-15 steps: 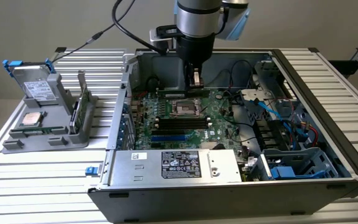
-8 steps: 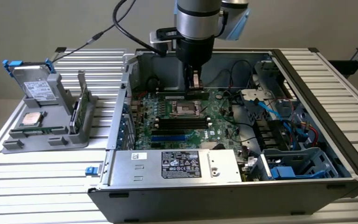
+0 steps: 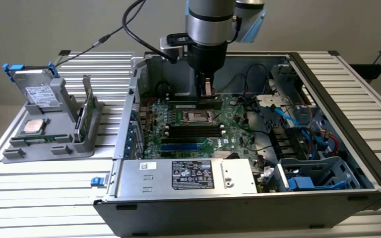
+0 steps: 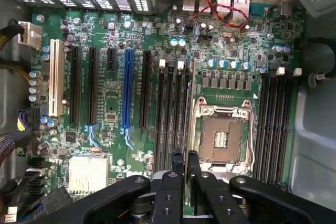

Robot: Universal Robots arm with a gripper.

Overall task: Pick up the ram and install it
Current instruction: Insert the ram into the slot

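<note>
The ram (image 3: 184, 104) (image 4: 190, 103), pinched on edge in the nearly closed gripper (image 3: 207, 96) (image 4: 187, 174) at the slots (image 4: 170, 114) beside the socket (image 4: 219, 135), mid-motherboard (image 4: 115, 103), is judged liable to jam or crack a slot if pressed down tilted or off-line.

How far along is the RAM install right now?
Done: the pickup. The gripper is shut on the ram, seen edge-on, down inside the open computer case. In hand: the stick is lined up along the black memory slots beside the empty processor socket. Left: seating it. Whether it sits in a slot yet cannot be told.
</note>
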